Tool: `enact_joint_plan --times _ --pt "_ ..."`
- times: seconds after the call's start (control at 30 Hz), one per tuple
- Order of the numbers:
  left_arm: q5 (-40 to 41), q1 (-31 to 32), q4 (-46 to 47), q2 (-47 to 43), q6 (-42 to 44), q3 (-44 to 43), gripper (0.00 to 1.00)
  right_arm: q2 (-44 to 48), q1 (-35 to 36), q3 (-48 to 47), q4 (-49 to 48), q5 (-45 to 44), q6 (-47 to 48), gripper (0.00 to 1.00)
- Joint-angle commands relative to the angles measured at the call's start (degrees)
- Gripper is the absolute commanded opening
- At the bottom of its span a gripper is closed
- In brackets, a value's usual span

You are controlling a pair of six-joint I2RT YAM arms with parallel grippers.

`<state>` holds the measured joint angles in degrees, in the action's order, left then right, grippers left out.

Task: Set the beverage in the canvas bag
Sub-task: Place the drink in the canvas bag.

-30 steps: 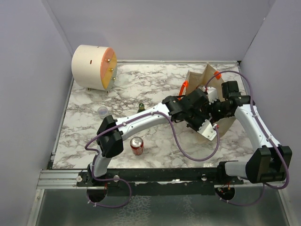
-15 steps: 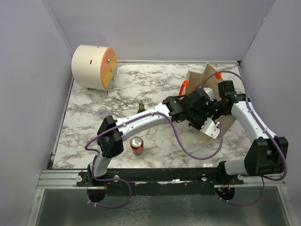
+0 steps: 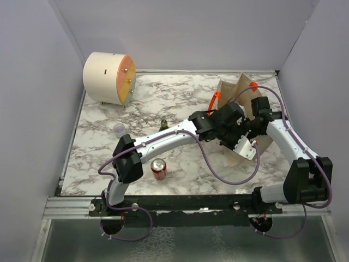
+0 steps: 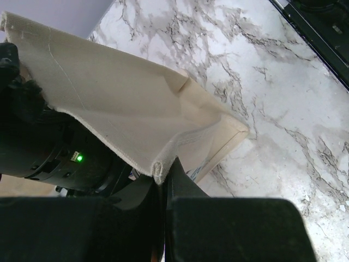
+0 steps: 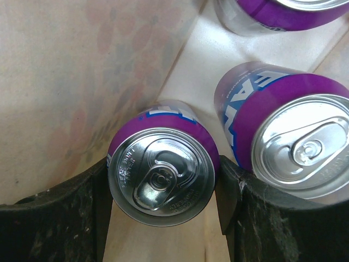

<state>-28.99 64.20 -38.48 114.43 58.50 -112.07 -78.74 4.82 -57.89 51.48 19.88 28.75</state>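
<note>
The beige canvas bag with orange handles stands at the right of the table. My left gripper is shut on the bag's rim and holds the bag's cloth up. My right gripper is down inside the bag, its fingers against both sides of a purple beverage can seen from its top. Two more purple cans, one and another, stand beside it in the bag. In the top view both wrists meet at the bag's mouth.
A red can stands on the marble table near the left arm's elbow. A cream cylinder lies at the back left. A small clear cup and a small dark green object sit mid-table. Walls close in on three sides.
My right arm has moved down, taking its gripper further into the bag. The left arm keeps its hold on the rim, almost still.
</note>
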Motion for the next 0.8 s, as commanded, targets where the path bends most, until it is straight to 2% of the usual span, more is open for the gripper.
enact_joint_plan --times 0.0,0.4,0.77 --pt "0.06 0.88 3.58 -3.28 2.96 -3.77 0.0 -0.01 0.63 2.05 -2.88 3.66 3.2 0.02" --pt "-2.36 1.15 2.83 -3.58 1.38 -4.63 0.0 -0.62 0.63 6.73 -6.37 3.24 6.91 0.02" --pt "-2.15 1.14 1.04 -4.3 3.29 1.05 0.0 -1.11 0.59 8.02 -5.87 3.15 7.77 0.04"
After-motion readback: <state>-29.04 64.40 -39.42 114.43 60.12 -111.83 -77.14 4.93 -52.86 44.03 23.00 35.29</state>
